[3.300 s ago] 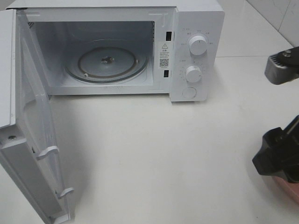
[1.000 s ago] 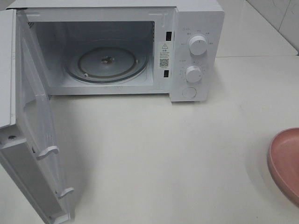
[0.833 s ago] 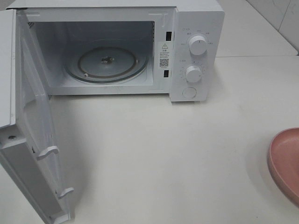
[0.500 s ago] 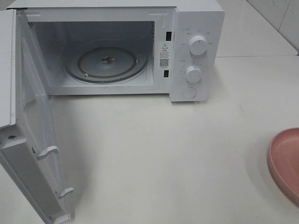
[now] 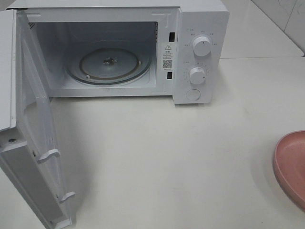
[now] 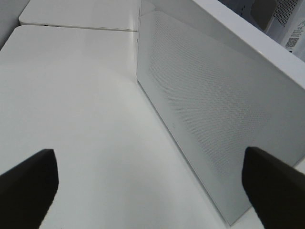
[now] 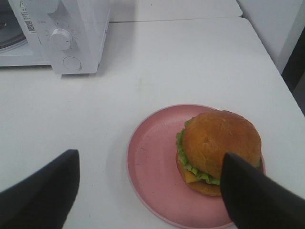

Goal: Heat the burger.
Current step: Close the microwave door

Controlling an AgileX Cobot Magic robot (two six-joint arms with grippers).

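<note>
The burger [image 7: 220, 143], with a golden-brown bun, green lettuce and yellow cheese, sits on the right half of a pink plate [image 7: 152, 162]. My right gripper [image 7: 150, 160] hangs open above the plate's near side, and one dark finger [image 7: 252, 195] overlaps the burger's edge in that view. It holds nothing. In the exterior view only the plate's rim [image 5: 290, 167] shows at the right edge, and the burger is out of frame. My left gripper [image 6: 148, 156] is wide open and empty beside the outer face of the microwave door [image 6: 214, 119].
The white microwave [image 5: 200, 52] stands at the back with its door [image 5: 33, 138] swung out to the left. Its glass turntable [image 5: 108, 64] is bare. White tabletop [image 5: 157, 157] lies between the microwave and the plate. Neither arm shows in the exterior view.
About three seconds ago the right arm showed over the plate at the exterior view's right edge; it has left that view. Nothing has moved in the last second.
</note>
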